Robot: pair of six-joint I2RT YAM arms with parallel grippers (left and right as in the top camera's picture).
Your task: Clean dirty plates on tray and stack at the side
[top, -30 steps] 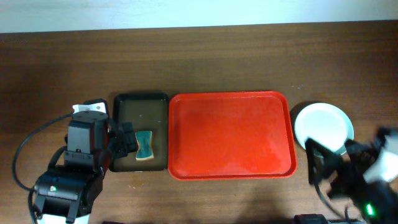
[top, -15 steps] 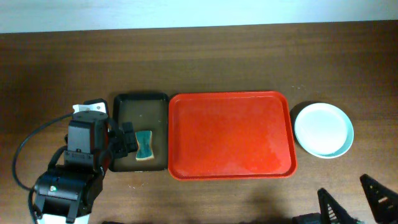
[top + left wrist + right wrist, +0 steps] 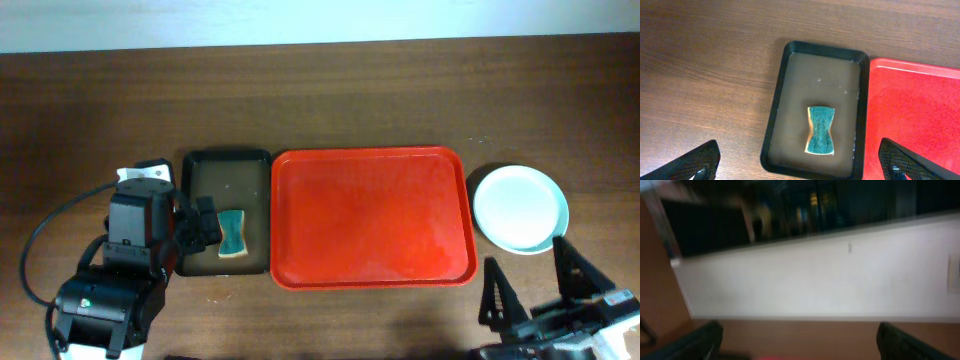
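The red tray [image 3: 372, 217] lies bare in the middle of the table; its left part also shows in the left wrist view [image 3: 912, 120]. The plates [image 3: 518, 207] sit stacked right of the tray, white on top with a pale blue rim under it. My left gripper [image 3: 800, 167] is open and empty above the near end of the black tray [image 3: 775, 115]. My right gripper [image 3: 535, 288] is open and empty at the table's front edge, just below the plates. The right wrist view is blurred and shows the far wall and table, with the open right gripper [image 3: 797, 340].
The black tray [image 3: 225, 212] stands left of the red tray and holds a teal sponge [image 3: 232, 234], also in the left wrist view [image 3: 820, 130]. The left arm's wrist [image 3: 110, 290] and cable fill the front left corner.
My right arm moved to the front edge after leaving the plates with its fingers open and pointing away. The left arm has not moved.
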